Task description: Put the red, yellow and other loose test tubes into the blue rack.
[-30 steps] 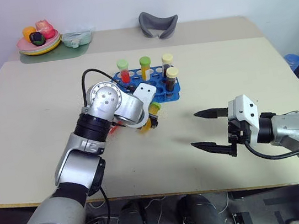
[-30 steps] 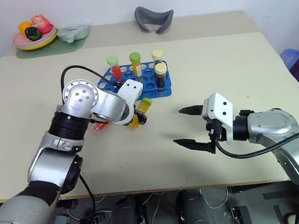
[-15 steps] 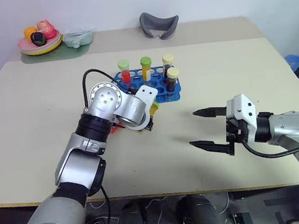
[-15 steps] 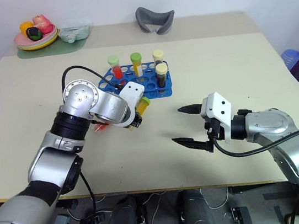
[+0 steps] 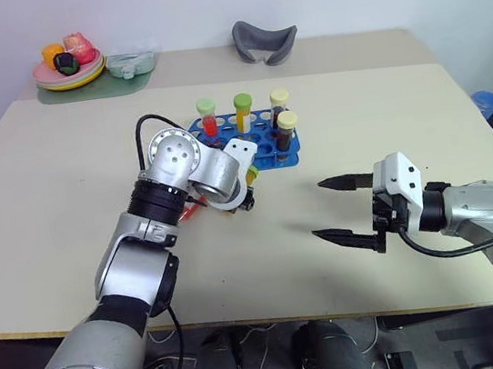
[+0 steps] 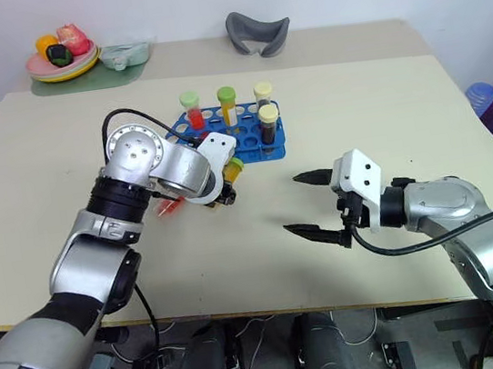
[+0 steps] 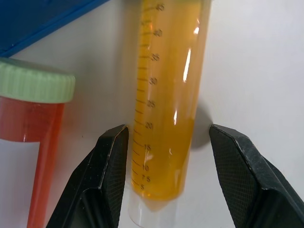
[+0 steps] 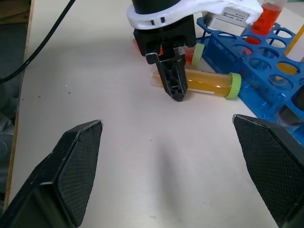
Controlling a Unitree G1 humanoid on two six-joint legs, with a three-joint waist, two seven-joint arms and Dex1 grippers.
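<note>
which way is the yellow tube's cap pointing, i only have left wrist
Observer: The yellow tube lies flat on the table, with its green cap towards the rack.
Operator: how full is the rack
Observer: Four tubes stand upright in it.
Operator: where's the right gripper
Observer: The right gripper is open, hovering over the table to the right, well apart from the tubes.
</note>
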